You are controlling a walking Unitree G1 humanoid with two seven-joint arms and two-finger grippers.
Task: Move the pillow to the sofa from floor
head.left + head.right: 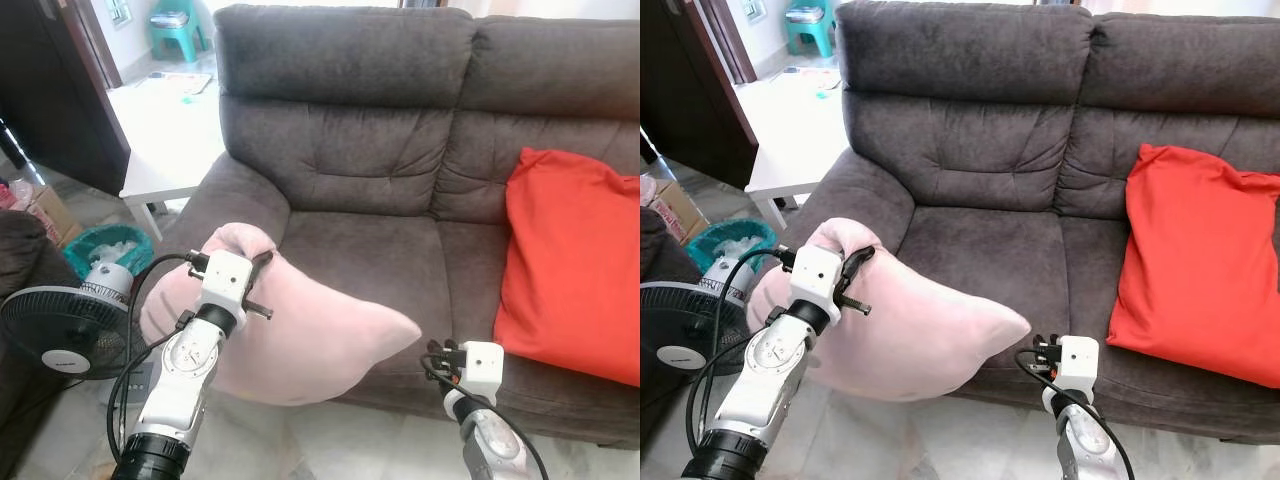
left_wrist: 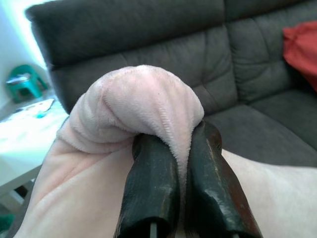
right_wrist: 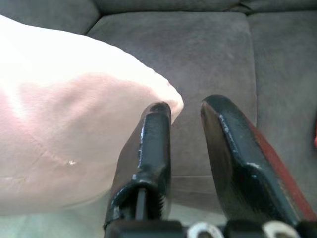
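Pinching a bunched fold of the pink pillow [image 1: 300, 340], the left gripper [image 2: 179, 148] has its two black fingers [image 2: 151, 183] pressed together on the plush, which bulges up over their tips. From that gripper the pillow hangs out and down, its far corner pointing toward the right gripper [image 3: 184, 111] and its bulk held up in front of the sofa [image 1: 400, 170], against the front edge of the seat. Just beyond the left gripper is the sofa's rounded armrest [image 1: 225, 195], and past that a white table [image 1: 165, 140]. Below and to its outer side stands a black fan [image 1: 65, 330], with a teal basket [image 1: 105, 245] behind it. The right gripper hovers low before the seat, fingers spread apart and holding nothing; one finger lies just beside the pillow's corner. Well out beyond it, a red cushion [image 1: 570, 265] leans against the sofa's back
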